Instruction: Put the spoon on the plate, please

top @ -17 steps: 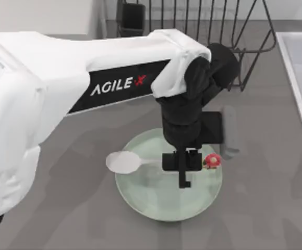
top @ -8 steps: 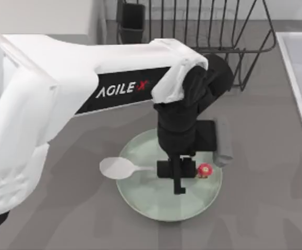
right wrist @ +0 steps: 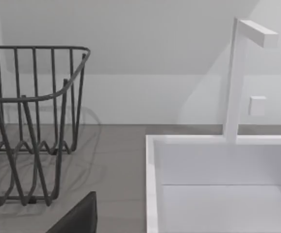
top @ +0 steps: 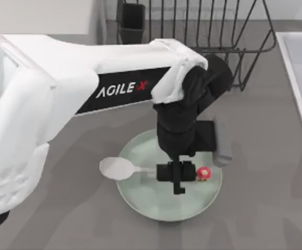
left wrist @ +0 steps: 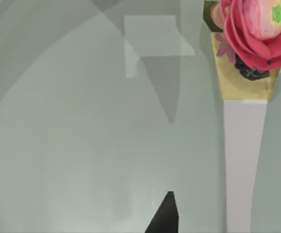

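here the left gripper (top: 178, 172) hangs low over the plate (top: 140, 200), opening around the spoon's handle near the red flower; the bowl juts past the plate's left rim, the spoon already released.

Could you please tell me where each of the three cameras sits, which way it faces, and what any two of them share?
Top view: above the table, looking down on the plate, spoon and wire rack; the left arm and left claw show.
Left wrist view: close over the plate, beside the spoon handle.
Right wrist view: level, facing the rack and sink.
Shared: plate and spoon, top and left wrist views.
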`<state>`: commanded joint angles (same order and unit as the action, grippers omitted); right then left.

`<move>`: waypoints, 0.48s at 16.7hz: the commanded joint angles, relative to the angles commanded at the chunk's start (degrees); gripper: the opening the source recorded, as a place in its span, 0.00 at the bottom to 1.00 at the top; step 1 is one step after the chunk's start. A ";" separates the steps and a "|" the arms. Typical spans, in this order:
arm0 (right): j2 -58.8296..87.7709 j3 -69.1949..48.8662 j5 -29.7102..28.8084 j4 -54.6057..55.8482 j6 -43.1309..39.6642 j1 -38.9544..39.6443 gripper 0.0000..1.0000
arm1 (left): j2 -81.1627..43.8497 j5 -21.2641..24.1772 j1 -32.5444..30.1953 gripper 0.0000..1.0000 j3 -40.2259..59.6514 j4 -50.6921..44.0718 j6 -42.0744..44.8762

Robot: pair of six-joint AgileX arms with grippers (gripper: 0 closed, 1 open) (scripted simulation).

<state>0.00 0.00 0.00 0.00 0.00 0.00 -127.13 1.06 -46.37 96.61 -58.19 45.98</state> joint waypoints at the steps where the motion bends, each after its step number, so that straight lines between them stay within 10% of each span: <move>1: 0.00 0.00 0.00 0.00 0.00 0.00 1.00 | 0.00 0.00 0.00 0.83 0.00 0.00 0.00; 3: 0.00 0.00 0.00 0.00 0.00 0.00 1.00 | 0.00 0.00 0.00 0.98 0.00 0.00 0.00; 8: 0.00 0.00 0.00 0.00 0.00 0.00 1.00 | 0.00 0.00 0.00 1.00 0.00 0.00 0.00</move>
<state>0.00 0.00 0.00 0.00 0.00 0.00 -127.13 1.06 -46.37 96.61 -58.19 45.98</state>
